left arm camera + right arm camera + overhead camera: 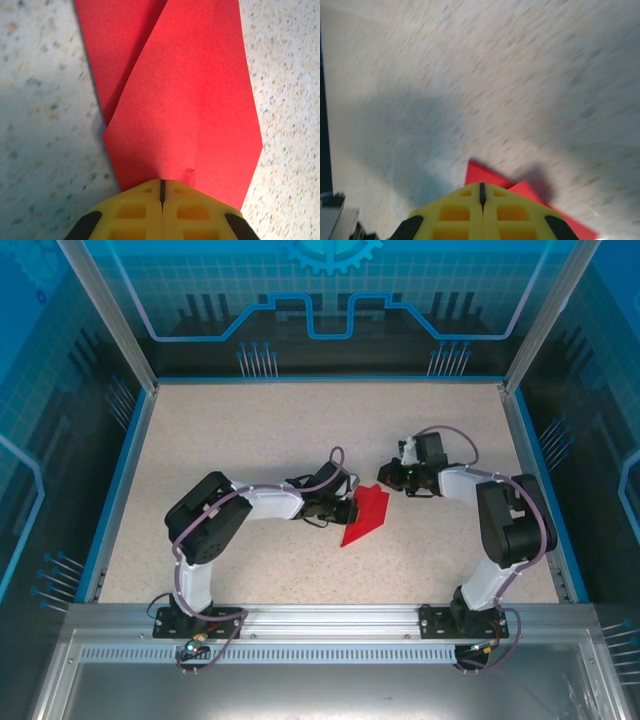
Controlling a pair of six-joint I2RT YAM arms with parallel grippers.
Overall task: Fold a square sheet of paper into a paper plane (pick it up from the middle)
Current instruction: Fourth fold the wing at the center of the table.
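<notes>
Near the middle of the table point(250, 430), between the two arms, the red paper plane point(365, 518) lies flat, a pointed, layered shape whose tip aims toward the near edge. The left wrist view shows overlapping flaps and a crease running down its length, so by my reading the folding is partway along and the paper is kept flat so the creases can be set.

The left gripper point(352, 510) meets the plane's left edge. Its jaws are closed tight together with only a thin seam between them, and the paper runs up to and under their tips. The sheet faces the camera flat rather than edge-on in the seam, so I judge it is being pressed down, not pinched, though that is not certain.

The right gripper point(392, 476) sits just beside the plane's far corner. Its wrist view is blurred, but the jaws are likewise closed on nothing, with red corners peeking out past the tips, likely placed to steady or press that end
</notes>
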